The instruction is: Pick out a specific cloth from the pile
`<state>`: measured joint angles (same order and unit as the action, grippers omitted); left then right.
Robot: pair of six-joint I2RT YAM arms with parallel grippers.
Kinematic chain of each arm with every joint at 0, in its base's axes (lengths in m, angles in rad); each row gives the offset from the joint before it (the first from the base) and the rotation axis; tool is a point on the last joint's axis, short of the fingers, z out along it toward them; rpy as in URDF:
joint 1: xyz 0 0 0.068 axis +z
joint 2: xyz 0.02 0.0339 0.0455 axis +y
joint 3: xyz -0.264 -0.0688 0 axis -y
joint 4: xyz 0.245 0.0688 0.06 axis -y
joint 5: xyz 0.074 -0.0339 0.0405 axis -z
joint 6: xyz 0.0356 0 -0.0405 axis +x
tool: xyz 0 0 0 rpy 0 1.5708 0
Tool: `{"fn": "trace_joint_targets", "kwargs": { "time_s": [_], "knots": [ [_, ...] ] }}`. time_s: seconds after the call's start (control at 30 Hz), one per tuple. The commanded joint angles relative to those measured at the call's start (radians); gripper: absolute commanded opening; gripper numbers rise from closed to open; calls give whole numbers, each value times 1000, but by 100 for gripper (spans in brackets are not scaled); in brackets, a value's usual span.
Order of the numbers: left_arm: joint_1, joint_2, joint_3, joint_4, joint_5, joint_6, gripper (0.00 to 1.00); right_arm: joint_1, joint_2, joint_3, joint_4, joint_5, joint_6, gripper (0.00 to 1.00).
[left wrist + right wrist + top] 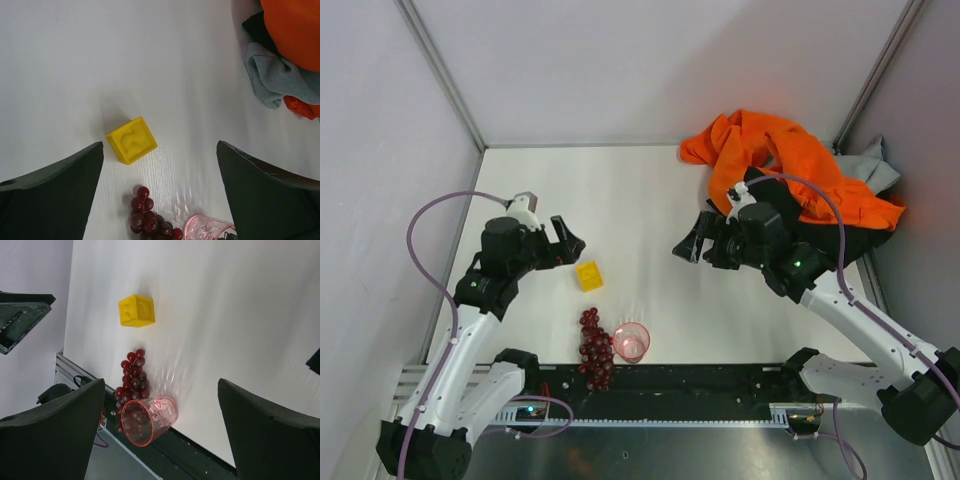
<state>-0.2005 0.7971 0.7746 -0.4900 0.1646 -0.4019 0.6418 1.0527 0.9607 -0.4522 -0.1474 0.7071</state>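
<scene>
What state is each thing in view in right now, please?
left pincer, open, empty.
right pincer, open, empty.
cloth, in the pile, mostly on top of the grey garment.
pile, heaped in the far right corner.
pink cup, empty, apparently upright.
grapes, bunched beside the cup.
yellow block, flat on the table, free.

The pile (770,140) is soft matt cloth, the yellow block (588,275) smooth plastic, the pink cup (631,342) glossy.

Left arm (460,345), right arm (865,322): white link shells, black joint housings and bases. Lilac cable (417,235) on each (thin, glossy). Claw fingers (50,195): matte black, wedge-shaped. Green indicator light (798,264) on right arm's black housing.
</scene>
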Motion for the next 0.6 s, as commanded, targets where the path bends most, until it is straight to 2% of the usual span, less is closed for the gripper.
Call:
{"fn": "trace_joint_targets", "kwargs": {
  "time_s": [0.0,0.17,0.33,0.57],
  "knots": [
    [6,-13,46,-7,15,45,100,9,-56,54,111,23,-39,99],
    [6,5,53,-5,57,66,100,-23,-115,42,163,-18,-63,99],
    [6,24,66,-1,51,77,100,-20,-31,42,135,-64,-37,99],
    [6,42,109,-22,47,139,100,99,170,41,17,101,-46,99]
  ]
}}
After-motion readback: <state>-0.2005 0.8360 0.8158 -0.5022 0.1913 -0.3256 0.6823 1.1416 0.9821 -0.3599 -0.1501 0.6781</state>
